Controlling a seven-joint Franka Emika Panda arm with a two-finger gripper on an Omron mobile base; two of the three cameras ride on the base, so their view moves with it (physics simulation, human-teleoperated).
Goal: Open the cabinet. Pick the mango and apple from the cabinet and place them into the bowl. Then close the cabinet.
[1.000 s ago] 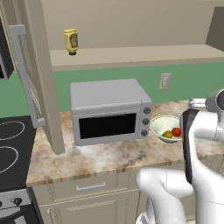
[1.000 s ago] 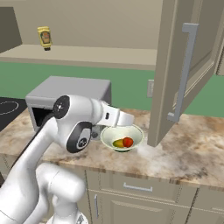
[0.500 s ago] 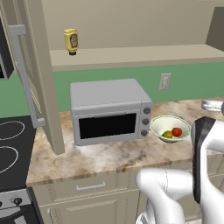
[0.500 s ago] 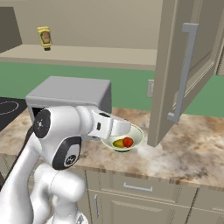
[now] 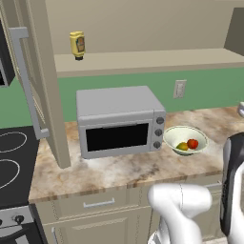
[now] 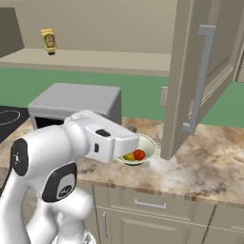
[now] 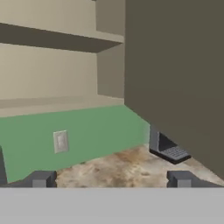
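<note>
Mango (image 5: 182, 146) and apple (image 5: 192, 143) sit together in the bowl (image 5: 172, 134) on the bench (image 5: 119, 169); both cabinet doors (image 6: 190, 71) hang open, awaiting closing. The tool (image 7: 109, 179) gapes wide, empty.

Marble counter (image 5: 124, 169): microwave (image 5: 119, 121), bowl (image 5: 185, 140).

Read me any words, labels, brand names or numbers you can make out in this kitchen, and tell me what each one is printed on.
No text can be read here.
Yellow squeeze bottle on the cabinet shelf: it has a brown label, too small and blurred to read.
Microwave: three round knobs beside the door, with no legible markings.
Stove: front knobs, with no readable marks.
Wall outlet: plain, no writing.
</note>
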